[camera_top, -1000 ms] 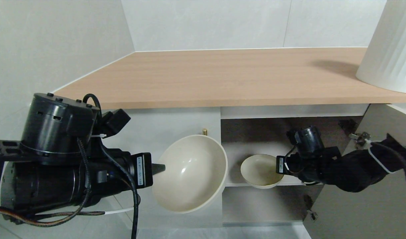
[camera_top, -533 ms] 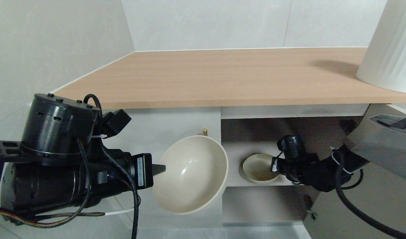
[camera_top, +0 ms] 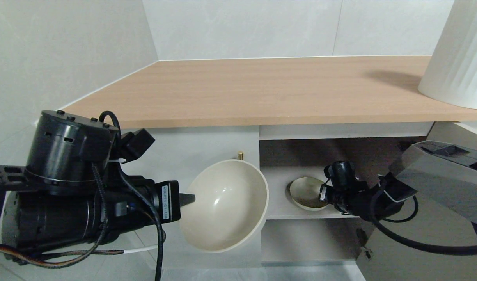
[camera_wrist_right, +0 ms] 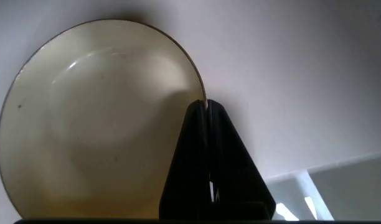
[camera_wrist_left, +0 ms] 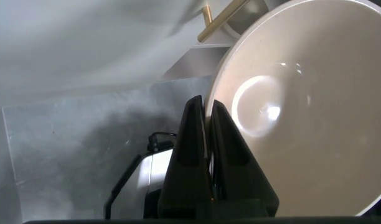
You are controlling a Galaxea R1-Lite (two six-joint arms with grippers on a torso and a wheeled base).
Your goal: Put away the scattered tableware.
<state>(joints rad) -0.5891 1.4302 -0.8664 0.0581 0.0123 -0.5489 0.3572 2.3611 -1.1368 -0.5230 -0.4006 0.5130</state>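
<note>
Small bowl (camera_top: 305, 191) farther inside, in right gripper (camera_top: 323, 193)

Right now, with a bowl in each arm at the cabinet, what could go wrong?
1. The right pincer grips the small bowl by a thin bit of rim, tilted at the shelf. It may slip, or drop hard on release.
2. The left pincer holds the big bowl by its rim only, in front of the shut door and near the knob. A swing toward the opening could clip the knob or the door edge.
</note>
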